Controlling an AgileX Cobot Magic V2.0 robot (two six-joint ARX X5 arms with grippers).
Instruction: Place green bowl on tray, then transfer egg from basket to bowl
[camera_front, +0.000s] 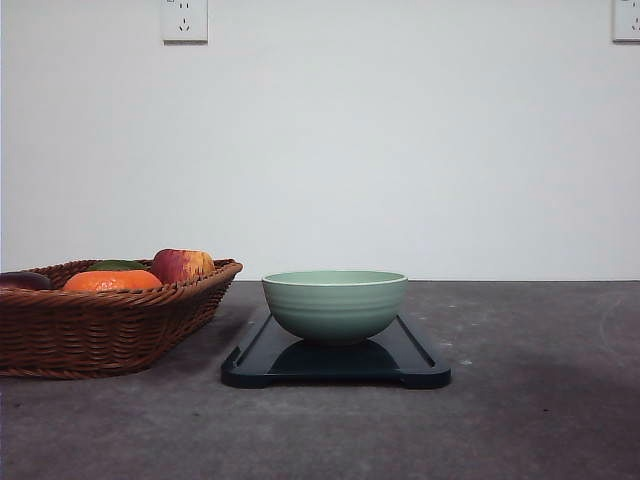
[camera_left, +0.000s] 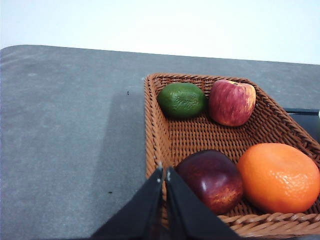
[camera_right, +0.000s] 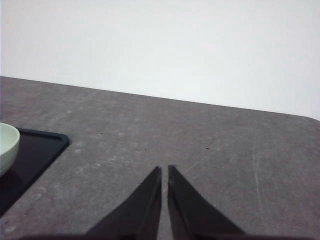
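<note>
**Bowl is on the tray; the egg is the open question, and my left arm is the one at the basket**

The pale sage-green ridged ceramic bowl (camera_front: 334, 304) sits upright on the flat dark navy rectangular tray (camera_front: 420, 372), roughly centred on it, so I judge the first half of the task finished. What remains is the egg.

I take the wide brown woven wicker basket (camera_front: 100, 325) as my landmark. The tray lies just beside its right-hand end on the grey bench (camera_front: 540, 420). My left end effector (camera_left: 164, 172) hangs right at the basket's braided near rim, fingers pressed together with nothing between them. My right end effector (camera_right: 164, 170) is likewise clenched and empty, over bare bench on the far side of the tray from the basket, so the left arm is plainly nearer.

Inside the basket I can see a dark green lime-like fruit (camera_left: 182, 99) and a red-yellow apple (camera_left: 231, 102) at the far end, and a deep red apple (camera_left: 212, 179) and a round orange (camera_left: 279, 177) at the near end, the deep red one just beyond my left fingertips. I cannot find the small tan egg; it may lie hidden behind the fruit or the rim. Until it shows, I cannot tell its direction or long axis from my left end effector.

My guess is that I need to open the left fingers and look further into the basket.
</note>
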